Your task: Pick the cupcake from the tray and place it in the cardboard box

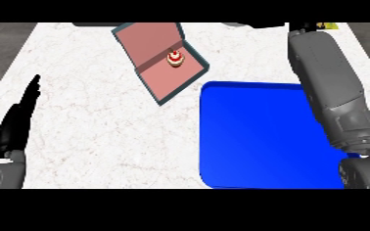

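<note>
Sitting inside the open cardboard box (160,58), the cupcake (175,59) is seen upright on the box's pinkish floor, close to the side wall nearest the tray — white frosting with a red top can be made out. The box lies tilted on the white marble counter (101,132), its lid standing open, leaning back from the base's far edge. The blue tray (253,137) is found just beside the box's lower corner, towards the view's right, and nothing is seen lying on its bare surface.

The left hand (18,122) is shown at the view's left edge, its black fingers straight and held together, pointing up, with nothing held. The right forearm (329,88) is stretched along the tray's right side, reaching up towards the counter's far edge; the right hand itself is hidden there, so whether its fingers are apart or curled cannot be told.
</note>
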Action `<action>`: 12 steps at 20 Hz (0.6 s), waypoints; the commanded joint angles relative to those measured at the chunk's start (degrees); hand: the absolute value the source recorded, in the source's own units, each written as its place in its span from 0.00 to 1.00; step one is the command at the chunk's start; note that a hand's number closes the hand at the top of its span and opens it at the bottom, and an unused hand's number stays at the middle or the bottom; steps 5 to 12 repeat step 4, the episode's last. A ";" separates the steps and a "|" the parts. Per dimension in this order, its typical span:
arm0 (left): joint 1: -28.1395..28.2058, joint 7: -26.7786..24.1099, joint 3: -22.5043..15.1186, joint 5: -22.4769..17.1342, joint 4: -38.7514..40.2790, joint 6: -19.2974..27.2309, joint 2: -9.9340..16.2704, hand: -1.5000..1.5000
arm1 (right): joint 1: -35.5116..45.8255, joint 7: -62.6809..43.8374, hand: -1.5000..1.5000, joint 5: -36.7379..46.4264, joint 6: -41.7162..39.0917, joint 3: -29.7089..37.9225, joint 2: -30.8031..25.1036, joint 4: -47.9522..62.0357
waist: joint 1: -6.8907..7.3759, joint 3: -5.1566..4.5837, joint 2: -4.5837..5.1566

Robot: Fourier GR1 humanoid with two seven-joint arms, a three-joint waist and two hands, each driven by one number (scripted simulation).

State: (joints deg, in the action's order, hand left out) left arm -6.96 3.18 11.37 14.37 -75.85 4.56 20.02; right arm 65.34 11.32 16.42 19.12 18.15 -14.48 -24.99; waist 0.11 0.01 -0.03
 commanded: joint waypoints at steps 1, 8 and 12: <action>-0.56 0.40 0.27 0.16 0.19 -0.46 0.41 0.50 | -5.56 1.23 0.00 -1.41 -9.08 -0.25 -5.81 -2.91 | -0.50 0.00 -0.09; 2.46 -1.66 0.45 0.62 -0.14 1.00 -0.97 0.50 | -10.18 -2.83 0.00 -0.56 -12.46 -3.47 -6.21 -10.30 | -1.16 -0.04 -0.52; 2.46 -1.66 0.45 0.62 -0.14 1.00 -0.97 0.50 | -10.18 -2.83 0.00 -0.56 -12.46 -3.47 -6.21 -10.30 | -1.16 -0.04 -0.52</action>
